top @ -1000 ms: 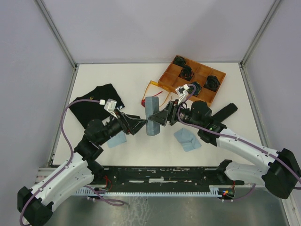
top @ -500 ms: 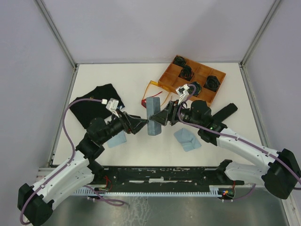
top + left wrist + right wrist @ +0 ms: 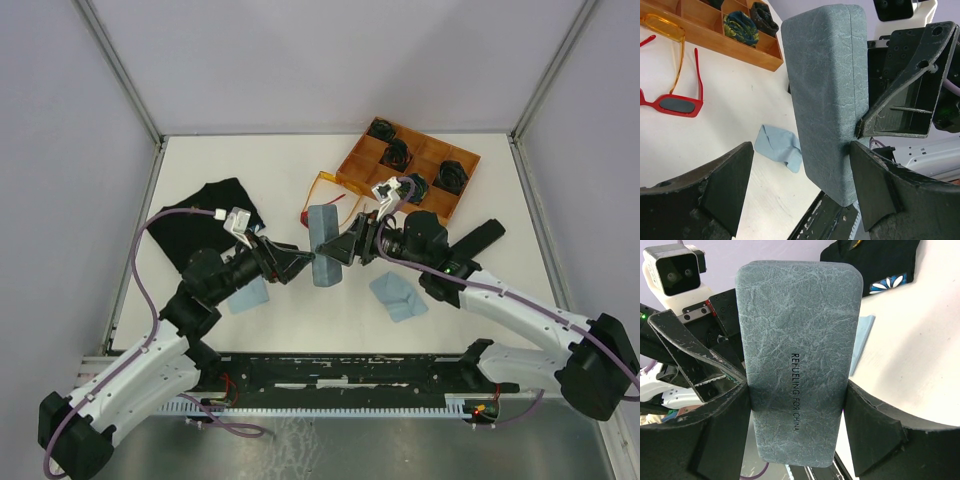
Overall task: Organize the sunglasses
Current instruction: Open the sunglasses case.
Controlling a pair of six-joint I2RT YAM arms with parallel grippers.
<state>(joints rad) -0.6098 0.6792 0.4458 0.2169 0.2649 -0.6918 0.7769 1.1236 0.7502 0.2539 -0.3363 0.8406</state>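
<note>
Where the sunglasses [image 3: 673, 104] lie: 2 pairs on the white table [image 3: 715, 135], just left of the wooden tray [image 3: 715, 44], neither in a gripper.
Red pair [image 3: 676, 105]: arms unfolded, dark lens showing, near the far end of the case.
Orange-yellow pair [image 3: 662, 27]: just beyond the red pair, beside the tray's wall.
Grey-blue case [image 3: 797, 365]: closed, mid-table between the 2 arms; it is held up clear of the table.
Right gripper [image 3: 342, 250]: clamped on the grey-blue case, 1 finger pressed against each long side.
Left gripper [image 3: 306, 263]: jaws spread wide at the case's other side, 1 finger [image 3: 725, 185] clear of it.
Light blue cloths [image 3: 397, 296]: 1 by the right forearm, the other [image 3: 247, 297] beneath the left arm.
Black case [image 3: 478, 237]: on the table right of the right gripper, below the tray.
Black cloth [image 3: 205, 225]: spread at the table's left side.
</note>
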